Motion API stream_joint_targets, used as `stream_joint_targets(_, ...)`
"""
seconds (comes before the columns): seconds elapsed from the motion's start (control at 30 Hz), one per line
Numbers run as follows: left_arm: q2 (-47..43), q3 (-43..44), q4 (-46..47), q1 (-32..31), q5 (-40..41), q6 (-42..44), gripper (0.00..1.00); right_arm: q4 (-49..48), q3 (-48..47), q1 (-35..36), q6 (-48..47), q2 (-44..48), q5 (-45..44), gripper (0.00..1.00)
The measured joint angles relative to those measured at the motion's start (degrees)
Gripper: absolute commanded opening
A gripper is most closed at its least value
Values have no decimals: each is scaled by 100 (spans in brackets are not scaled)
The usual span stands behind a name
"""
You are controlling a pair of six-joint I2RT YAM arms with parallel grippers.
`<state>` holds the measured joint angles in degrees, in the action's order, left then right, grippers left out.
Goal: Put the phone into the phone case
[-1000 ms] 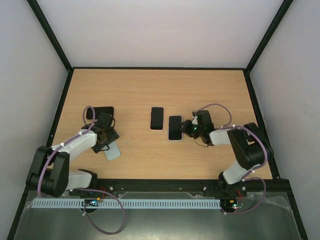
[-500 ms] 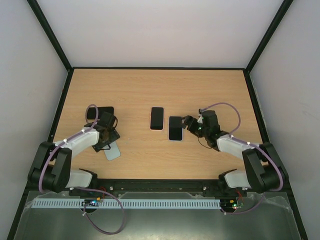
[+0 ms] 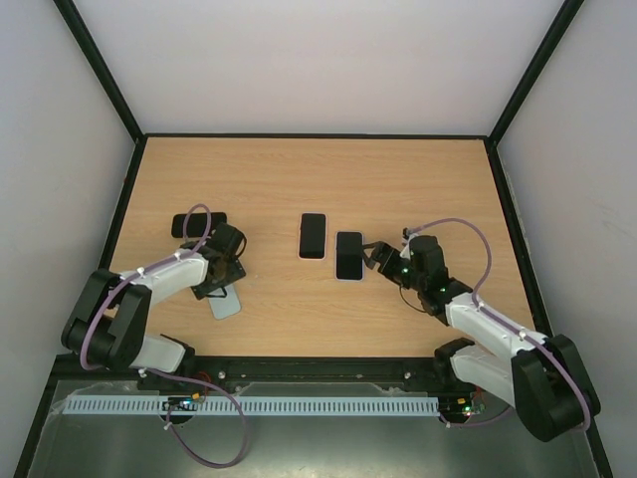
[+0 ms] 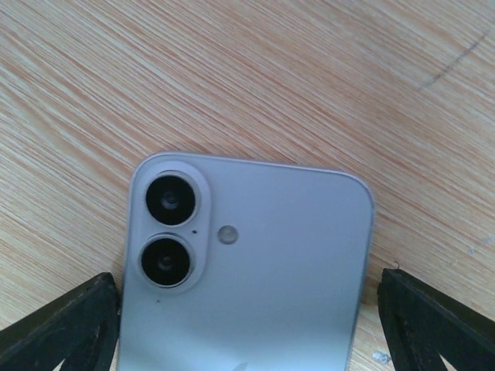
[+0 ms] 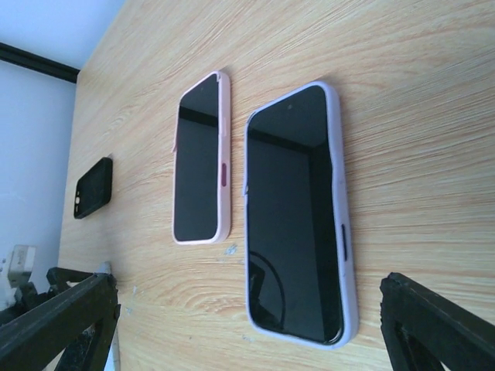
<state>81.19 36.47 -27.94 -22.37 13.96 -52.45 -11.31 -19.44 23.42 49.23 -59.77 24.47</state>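
At the near left of the counter (image 3: 299,179), my left claw (image 4: 247,287) is hanging low over the bare phone (image 4: 263,232), its fingers spread apart, one off each long edge and gripping nothing. The phone is lying flat, glass down and camera lenses (image 4: 170,232) up, so I am facing only thin, smooth edges. If I am closing a little too high, the fingers are likely skating over the back, or shoving the phone along the wood and scuffing its screen.

Just beyond, to the far left, the empty black case (image 3: 189,225) is waiting, partly hidden by my own arm in the overhead view. I cannot tell which way its camera cutout is pointing. Carrying the phone over the wrong way round is risking a jam at the corners, and a loose case is likely sliding off under any push.

Out at the middle, my right claw (image 5: 247,284) is also gaping, holding nothing, just right of the lavender-cased phone (image 5: 298,216), which is lying beside a pink-cased phone (image 5: 201,158). Any careless swing there is threatening to knock both.
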Motion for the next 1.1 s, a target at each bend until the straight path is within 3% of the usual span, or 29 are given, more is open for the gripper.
stream_joint_targets(0.3,-175,-166,254,-101,17,0,69,96,7,708,310,238,-249,90)
stream_joint_targets(0.67,-463,-435,1543,-789,-1130,-323,66,-407,15,1967,737,-68,-498,82)
stream_joint_targets(0.83,-466,-599,2267,-988,-1904,-636,65,-881,9,2535,894,-675,-564,72)
stream_joint_targets(1.1,-393,-695,2688,-1110,-2577,-894,65,-1598,-404,3254,1054,-1937,-627,51)
